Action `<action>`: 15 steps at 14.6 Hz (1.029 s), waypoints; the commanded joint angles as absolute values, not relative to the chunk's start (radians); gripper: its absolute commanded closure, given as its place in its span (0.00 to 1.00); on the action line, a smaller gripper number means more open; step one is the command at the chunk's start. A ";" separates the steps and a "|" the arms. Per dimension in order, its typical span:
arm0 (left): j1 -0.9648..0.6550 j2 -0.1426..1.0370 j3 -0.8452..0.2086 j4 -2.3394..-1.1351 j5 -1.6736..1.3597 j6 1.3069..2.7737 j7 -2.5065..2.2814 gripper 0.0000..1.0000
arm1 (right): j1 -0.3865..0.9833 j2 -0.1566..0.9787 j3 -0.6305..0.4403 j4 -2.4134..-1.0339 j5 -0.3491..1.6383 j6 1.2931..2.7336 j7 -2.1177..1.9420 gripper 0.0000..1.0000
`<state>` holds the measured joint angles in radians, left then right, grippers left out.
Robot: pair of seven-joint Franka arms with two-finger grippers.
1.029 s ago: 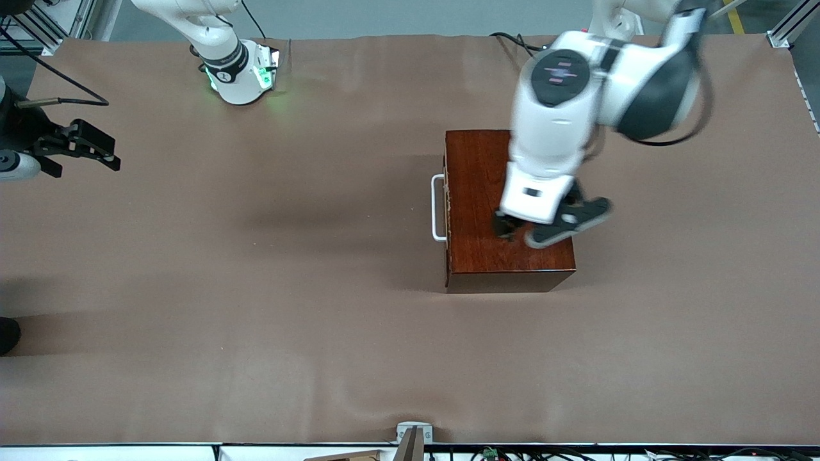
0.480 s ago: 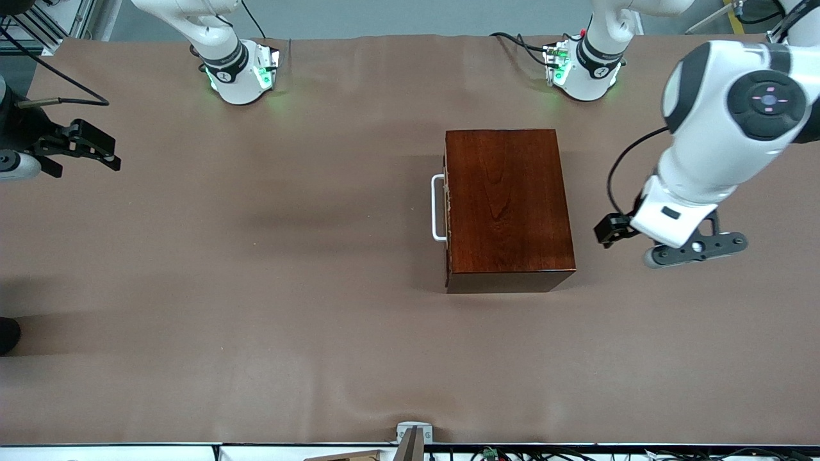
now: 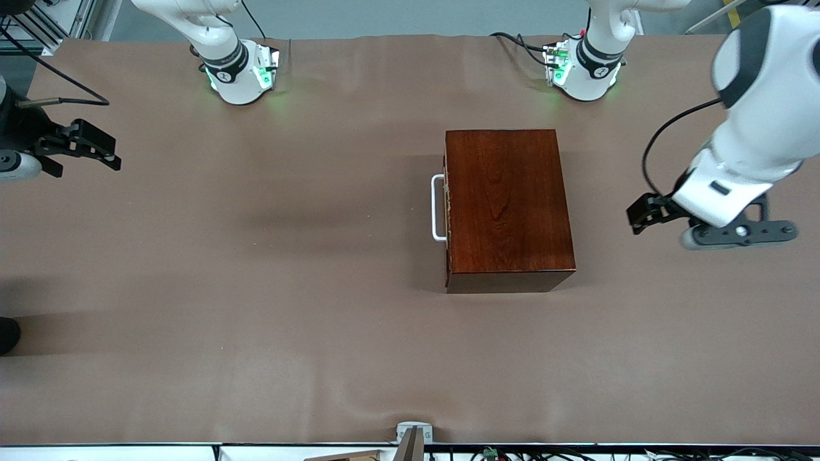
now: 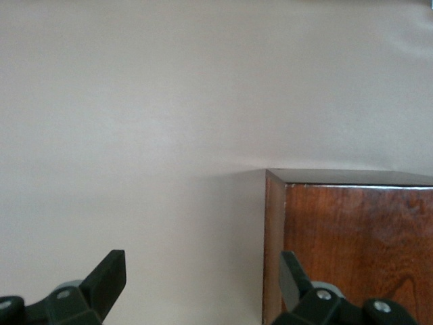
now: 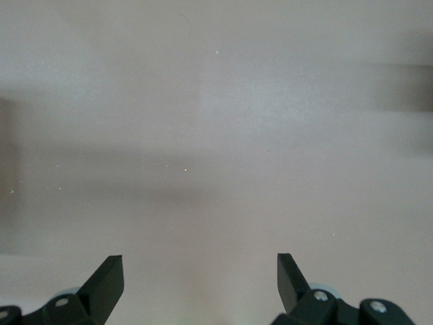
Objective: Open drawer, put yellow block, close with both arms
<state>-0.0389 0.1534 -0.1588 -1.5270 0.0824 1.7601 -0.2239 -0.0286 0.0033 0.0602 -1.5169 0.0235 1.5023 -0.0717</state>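
The drawer [image 3: 448, 256] sits pushed in flush with the glossy mahogany box [image 3: 506, 205], and its white U handle [image 3: 437, 208] faces the right arm's end of the table. The yellow block is out of view in every frame. My left gripper [image 3: 642, 216] hangs open and holds nothing over bare table, beside the box toward the left arm's end. In the left wrist view, one corner of the box [image 4: 358, 244] shows past the open left gripper [image 4: 201, 264]. My right gripper [image 3: 107, 153] waits open at the right arm's end, with nothing between its fingers [image 5: 197, 263].
Brown paper covers the table [image 3: 256, 288]. The two green-lit arm bases [image 3: 240, 73] [image 3: 580, 70] stand along the edge farthest from the front camera. A small metal bracket [image 3: 413, 434] sits at the nearest edge.
My left arm has swung off the top of the box and out toward the left arm's end of the table. The box, the drawer and the right arm have not moved.
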 commanded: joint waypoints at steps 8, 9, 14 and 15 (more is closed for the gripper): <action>0.104 -0.161 -0.241 -1.799 0.014 1.694 -0.071 0.00 | -0.037 -0.005 0.067 -1.520 0.035 1.497 -0.071 0.00; 0.103 -0.184 -0.230 -1.807 -0.018 1.683 -0.071 0.00 | -0.038 -0.005 0.067 -1.520 0.035 1.497 -0.071 0.00; 0.087 -0.215 -0.209 -1.784 -0.025 1.625 -0.074 0.00 | -0.040 -0.005 0.067 -1.522 0.035 1.496 -0.071 0.00; 0.084 -0.212 -0.181 -1.775 -0.028 1.621 -0.071 0.00 | -0.041 -0.005 0.067 -1.522 0.035 1.496 -0.071 0.00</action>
<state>0.0805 -0.2069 -0.2130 -1.7827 -0.0001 1.6368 -0.1008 -0.0286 0.0036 0.0606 -1.5172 0.0248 1.5015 -0.0717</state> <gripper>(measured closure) 0.000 0.000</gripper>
